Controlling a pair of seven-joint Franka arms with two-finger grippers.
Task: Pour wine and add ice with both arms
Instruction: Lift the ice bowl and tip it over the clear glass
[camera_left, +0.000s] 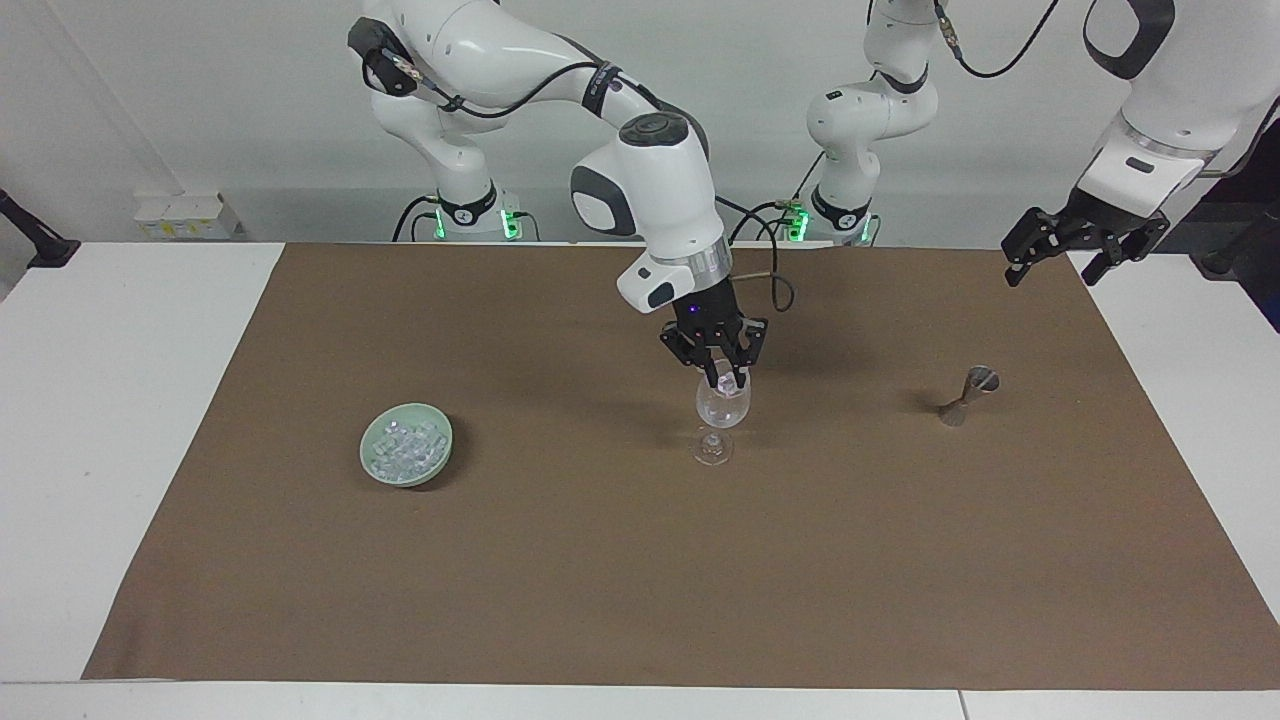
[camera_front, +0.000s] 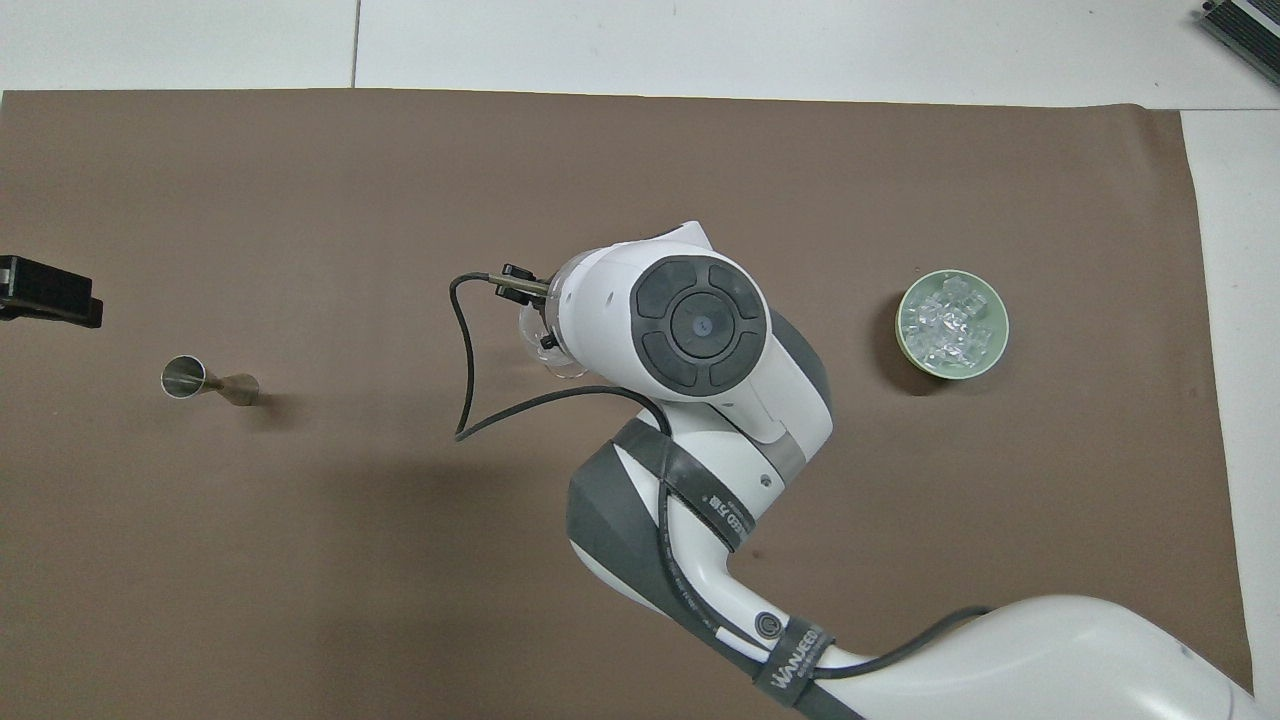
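Upright, wine glass opens toward right tool.

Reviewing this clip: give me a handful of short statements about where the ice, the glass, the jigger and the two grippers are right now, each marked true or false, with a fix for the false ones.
1. The right gripper is directly over the wine glass. True.
2. The green bowl is empty. False: it holds a heap of ice cubes.
3. The left gripper hangs in the air at the left arm's end of the table, holding nothing. True.
4. The metal jigger lies between the bowl and the wine glass. False: it lies toward the left arm's end, with the glass between it and the bowl.
5. The wine glass is tipped over on the brown mat. False: it stands upright on its foot.
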